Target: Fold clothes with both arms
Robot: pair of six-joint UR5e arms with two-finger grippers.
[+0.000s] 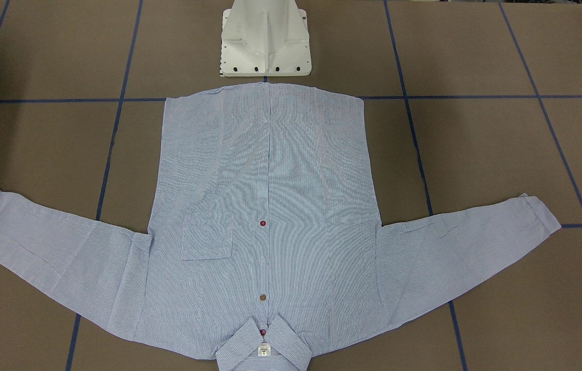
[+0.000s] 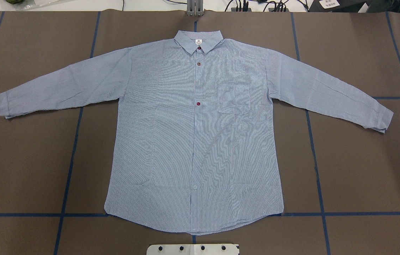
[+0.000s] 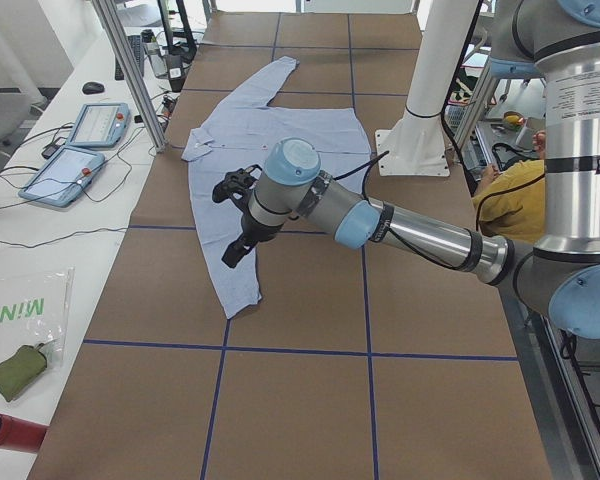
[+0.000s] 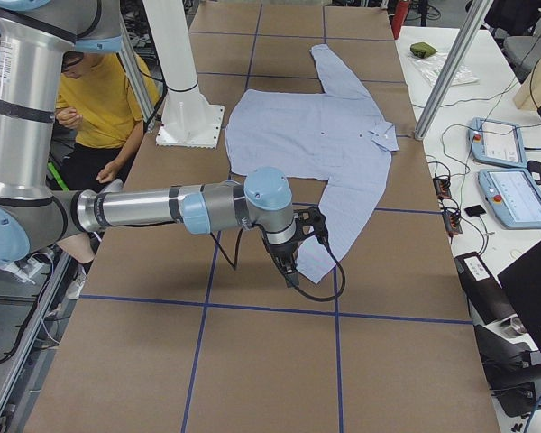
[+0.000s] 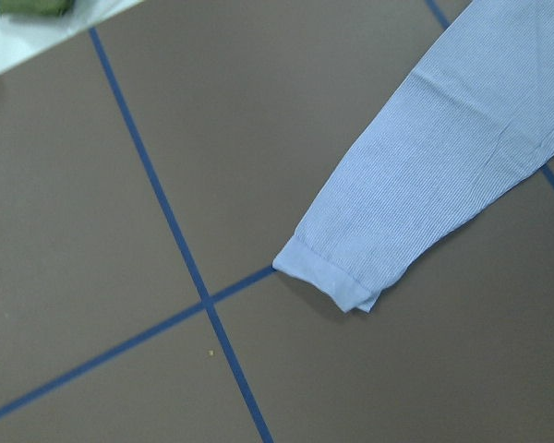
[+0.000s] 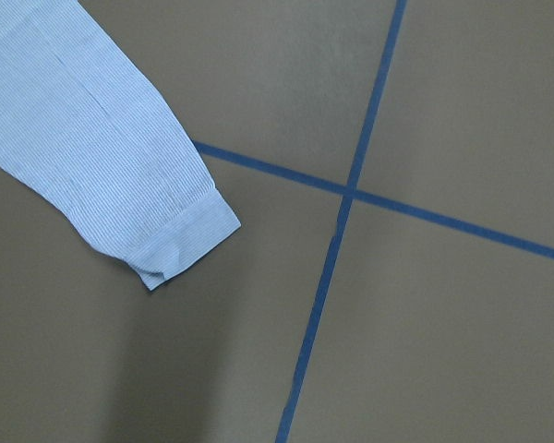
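Note:
The light blue striped shirt lies flat and front up on the brown table, sleeves spread, collar at the far side from the robot. It also shows in the front-facing view. My left gripper hangs above the left sleeve near its cuff. My right gripper hangs above the right sleeve near its cuff. Both grippers show only in the side views, so I cannot tell whether they are open or shut. No fingers show in the wrist views. Neither gripper appears to touch the cloth.
The white pedestal base stands at the shirt's hem. Blue tape lines cross the table. Teach pendants and a green pouch lie on the side bench. A person in yellow sits beside the robot.

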